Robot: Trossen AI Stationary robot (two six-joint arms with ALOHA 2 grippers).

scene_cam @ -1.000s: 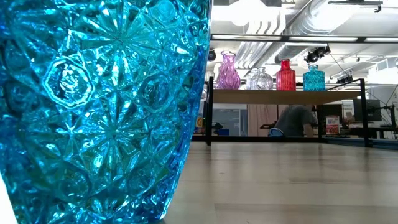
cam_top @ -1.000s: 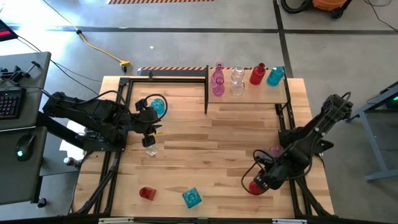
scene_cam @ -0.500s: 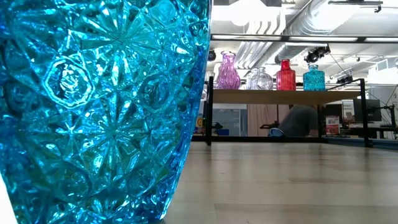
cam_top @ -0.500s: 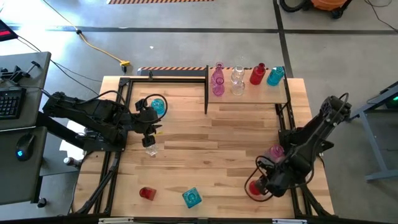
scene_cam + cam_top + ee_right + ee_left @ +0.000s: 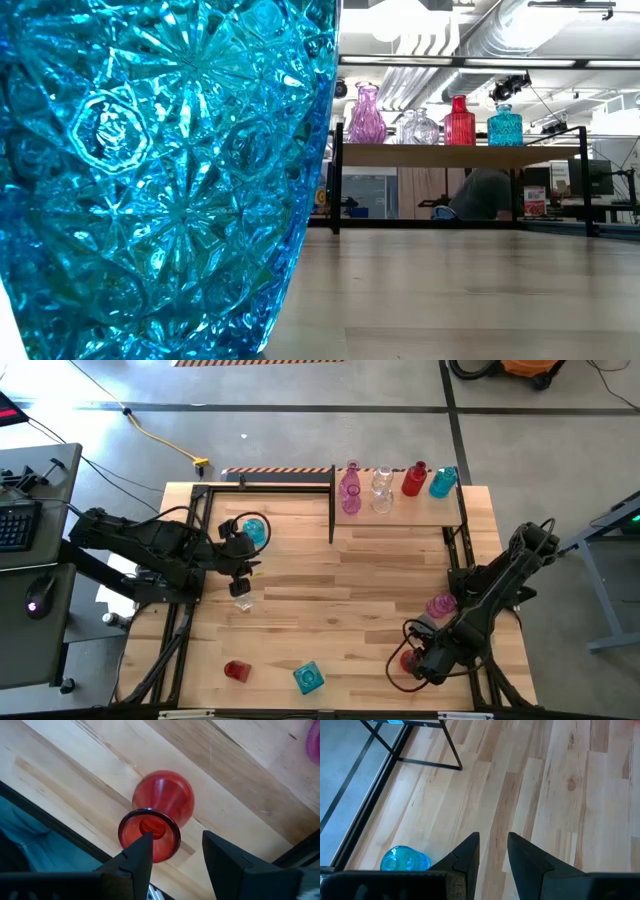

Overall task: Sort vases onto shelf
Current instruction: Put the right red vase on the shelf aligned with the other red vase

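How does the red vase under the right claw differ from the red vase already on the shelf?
The red vase under the right claw stands on the tabletop at its near right edge; the red vase on the shelf sits raised, third in a row of four. The first looks squat with a flared rim, the second taller with a narrow neck. Both are upright, translucent red glass.

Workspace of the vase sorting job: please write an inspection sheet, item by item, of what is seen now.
Surface: light wooden table, bare in the middle.
Job's things: four vases on the shelf: pink, clear, red, teal. On the table: teal vase, clear vase, red vase, teal vase, pink vase, red vase.
Clutter: nothing seen.
Grippers: left claw open, empty, above the table; right claw open over the red vase near the table's edge.
Cables: yellow cable on the floor.
Surroundings: keyboard, a person behind the shelf.
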